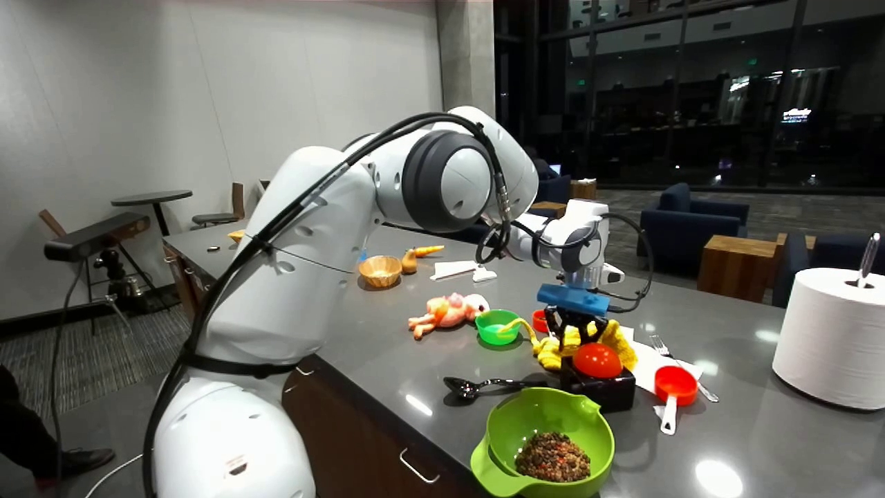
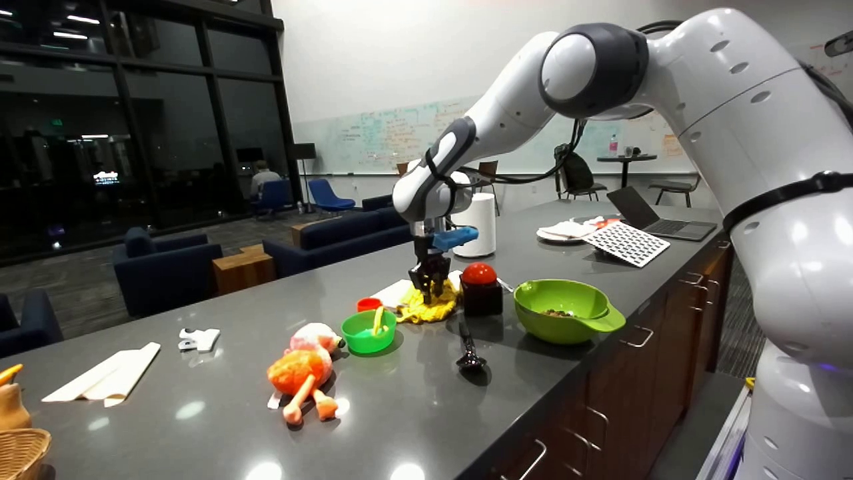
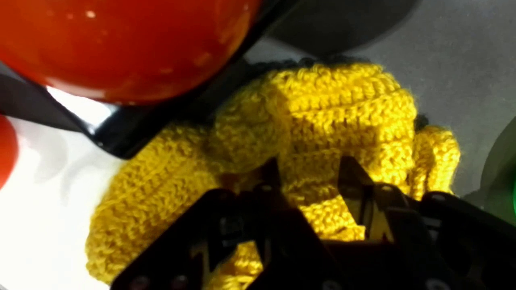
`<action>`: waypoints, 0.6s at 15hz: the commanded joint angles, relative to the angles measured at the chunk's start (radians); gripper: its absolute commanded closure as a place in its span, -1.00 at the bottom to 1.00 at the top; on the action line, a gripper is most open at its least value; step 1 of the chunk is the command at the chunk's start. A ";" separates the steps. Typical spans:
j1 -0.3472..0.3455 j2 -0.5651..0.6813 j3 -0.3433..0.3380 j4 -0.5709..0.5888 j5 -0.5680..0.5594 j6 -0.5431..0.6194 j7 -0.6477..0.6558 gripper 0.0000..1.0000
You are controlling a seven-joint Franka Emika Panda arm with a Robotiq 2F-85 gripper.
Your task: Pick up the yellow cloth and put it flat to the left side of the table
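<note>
The yellow cloth [image 1: 614, 340] lies bunched and wrinkled on the dark-grey table [image 1: 387, 346]; it also shows in an exterior view [image 2: 426, 311]. In the wrist view the knitted cloth [image 3: 346, 108] fills the middle, partly over white paper and against the black box with the red dome. My gripper [image 3: 309, 173] is pointed down at the cloth, its fingertips apart with cloth showing between them. In both exterior views the gripper [image 1: 578, 335] [image 2: 432, 292] is low, at the cloth. Whether the fingertips touch the cloth is hard to tell.
The red-domed black box [image 1: 599, 387] stands tight beside the cloth. Near it are a green bowl [image 2: 566, 307], a black spoon [image 2: 470, 357], a small green cup [image 2: 368, 333], a red measuring cup [image 1: 676, 386] and a fork [image 1: 664, 346]. A pink-orange toy [image 2: 308, 367] lies further along.
</note>
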 commanded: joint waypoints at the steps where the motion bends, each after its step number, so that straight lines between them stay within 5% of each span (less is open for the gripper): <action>1: 0.001 0.010 0.000 0.020 0.012 -0.001 0.024 0.72; 3: 0.000 0.011 0.000 0.021 0.012 0.005 0.025 0.99; 9: 0.001 0.011 0.000 0.018 0.010 0.029 0.033 0.98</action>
